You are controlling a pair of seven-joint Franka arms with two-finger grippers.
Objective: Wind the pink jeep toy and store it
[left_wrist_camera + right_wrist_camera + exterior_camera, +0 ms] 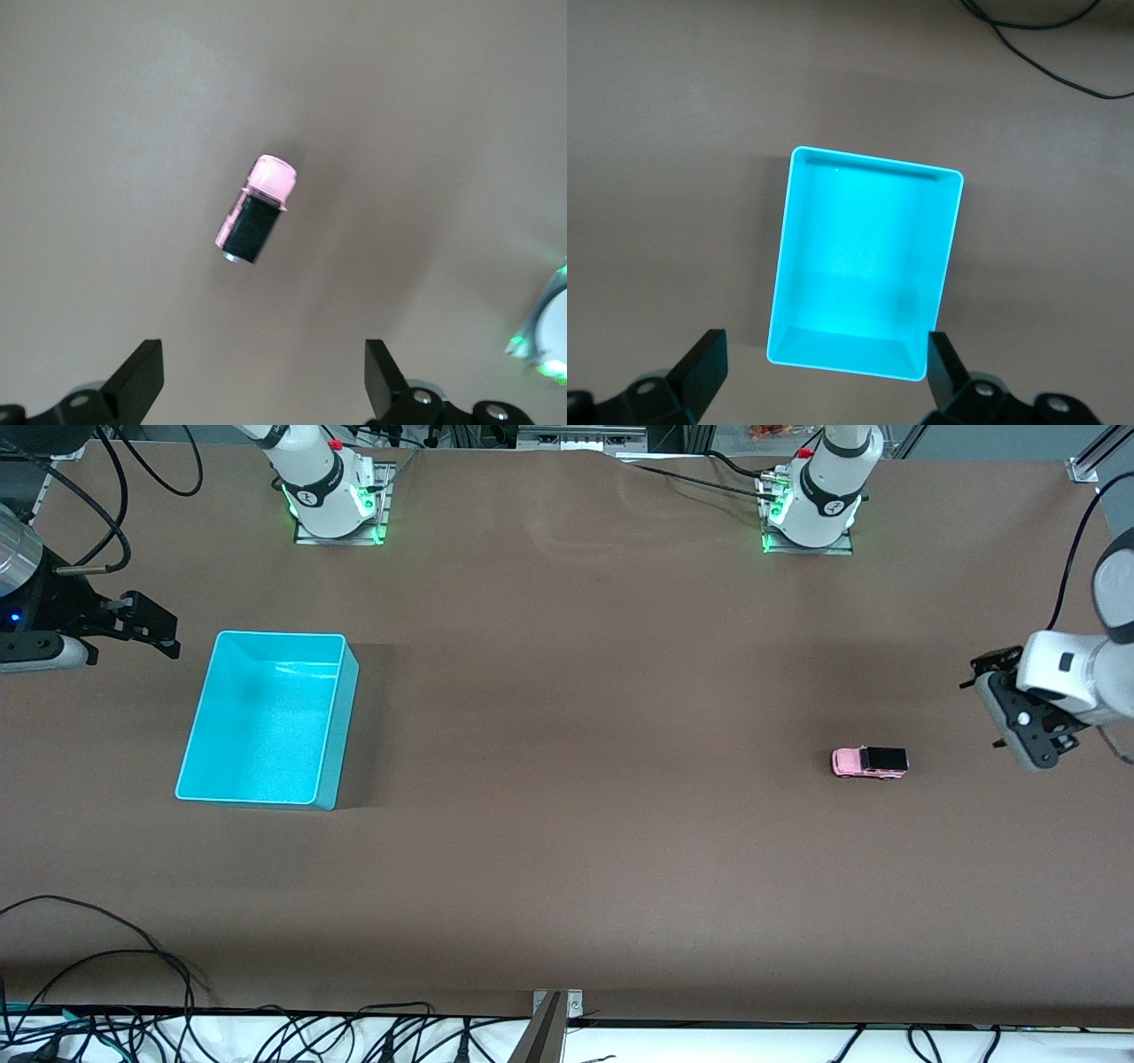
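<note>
Resting on its wheels on the bare surface (567, 850) toward the left arm's end, well apart from the cyan bin (202, 717), the pink jeep toy (869, 762) looks light, rigid and smooth, best pinched across its flanks, while the left tool (1005, 708) beside it and the right tool (151, 627) beside the bin hang spread and empty.

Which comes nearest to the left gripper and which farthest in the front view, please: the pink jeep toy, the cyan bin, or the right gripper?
1. pink jeep toy, toward the left arm's end of the table, near the left gripper.
2. cyan bin, toward the right arm's end.
3. right gripper, over that table end.
</note>
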